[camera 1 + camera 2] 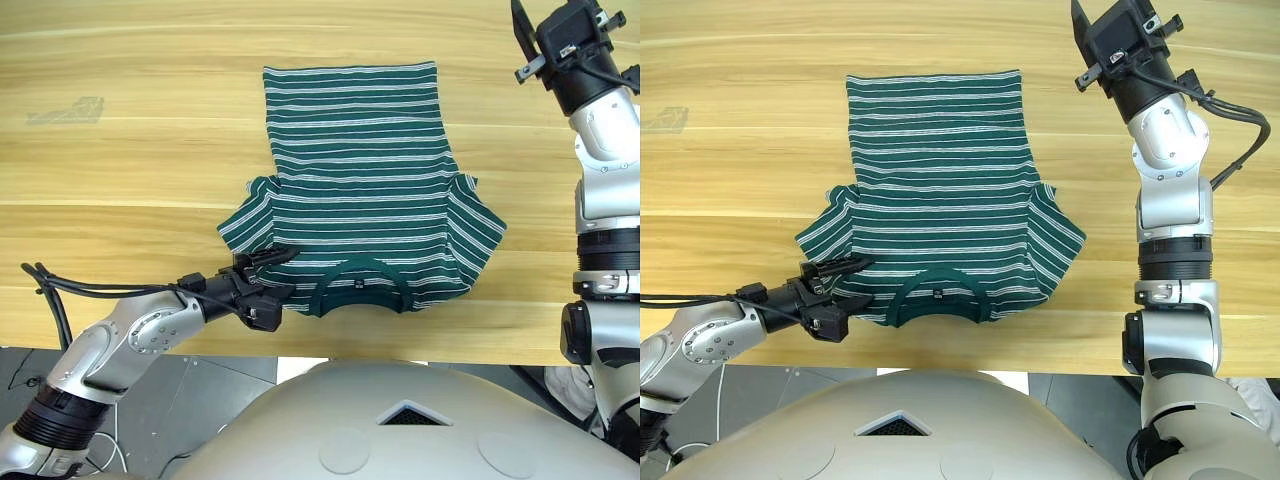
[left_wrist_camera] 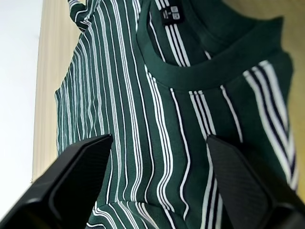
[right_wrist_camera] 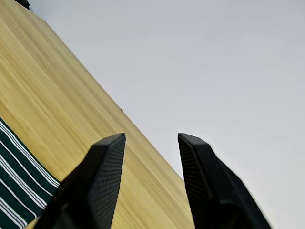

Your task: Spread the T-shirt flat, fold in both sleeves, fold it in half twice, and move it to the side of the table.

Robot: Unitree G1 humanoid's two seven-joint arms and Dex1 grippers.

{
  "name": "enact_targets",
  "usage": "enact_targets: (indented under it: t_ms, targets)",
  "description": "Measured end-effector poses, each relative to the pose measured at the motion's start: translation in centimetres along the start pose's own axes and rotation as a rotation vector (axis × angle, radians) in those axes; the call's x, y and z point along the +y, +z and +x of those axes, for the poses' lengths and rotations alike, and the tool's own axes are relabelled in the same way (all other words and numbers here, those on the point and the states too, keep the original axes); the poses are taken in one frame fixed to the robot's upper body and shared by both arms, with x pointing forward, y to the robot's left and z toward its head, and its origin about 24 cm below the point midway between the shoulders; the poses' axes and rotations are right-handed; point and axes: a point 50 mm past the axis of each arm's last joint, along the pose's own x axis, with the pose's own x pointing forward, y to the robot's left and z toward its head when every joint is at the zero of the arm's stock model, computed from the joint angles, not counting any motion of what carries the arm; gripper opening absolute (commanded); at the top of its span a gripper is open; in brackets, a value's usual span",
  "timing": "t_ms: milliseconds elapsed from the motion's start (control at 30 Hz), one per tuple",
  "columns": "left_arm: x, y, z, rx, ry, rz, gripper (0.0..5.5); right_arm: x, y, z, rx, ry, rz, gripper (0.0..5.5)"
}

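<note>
The T-shirt lies on the worktop, long axis running straight away from the robot, collar at the near edge, hem far; both sleeves stick outward. The left end effector is open at the near left shoulder, just beside the collar, so that arm is nearer; the right end effector, also open, hangs well apart past the far right corner

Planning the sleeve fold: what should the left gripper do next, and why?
Probably lower and close on the cloth edge beside the collar: the left gripper is open at the T-shirt shoulder, and the left sleeve is not yet folded in.
</note>
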Motion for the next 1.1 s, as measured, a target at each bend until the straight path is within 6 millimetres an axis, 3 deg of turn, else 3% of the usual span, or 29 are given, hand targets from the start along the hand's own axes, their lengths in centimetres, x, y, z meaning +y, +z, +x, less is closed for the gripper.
enact_targets:
  t_ms: [300,500,600,667,900,1100]
  targets:
    - [0.1,0.1,-0.4,0.014,-0.029,-0.014,3.7,0.1,-0.1,-0.1,0.002,0.002,0.001,2.03]
    - [0.3,-0.2,-3.6,0.07,-0.132,-0.225,3.7,0.0,-0.3,-0.2,0.012,0.005,-0.005,2.03]
    - [3.7,-0.1,-5.5,0.055,0.049,-0.235,3.7,0.1,-0.3,-0.2,0.014,0.009,-0.007,2.03]
    - [4.7,0.3,-5.9,0.01,0.172,-0.273,3.7,0.3,-0.4,-0.3,0.02,0.015,-0.006,2.03]
    - [5.4,0.1,-5.2,-0.011,0.515,-0.421,3.7,0.8,-0.9,-0.8,0.039,0.028,0.0,2.03]
    - [4.0,0.1,-5.7,-0.131,0.967,-1.028,3.7,0.5,-0.6,-1.6,0.033,0.001,-0.009,2.03]
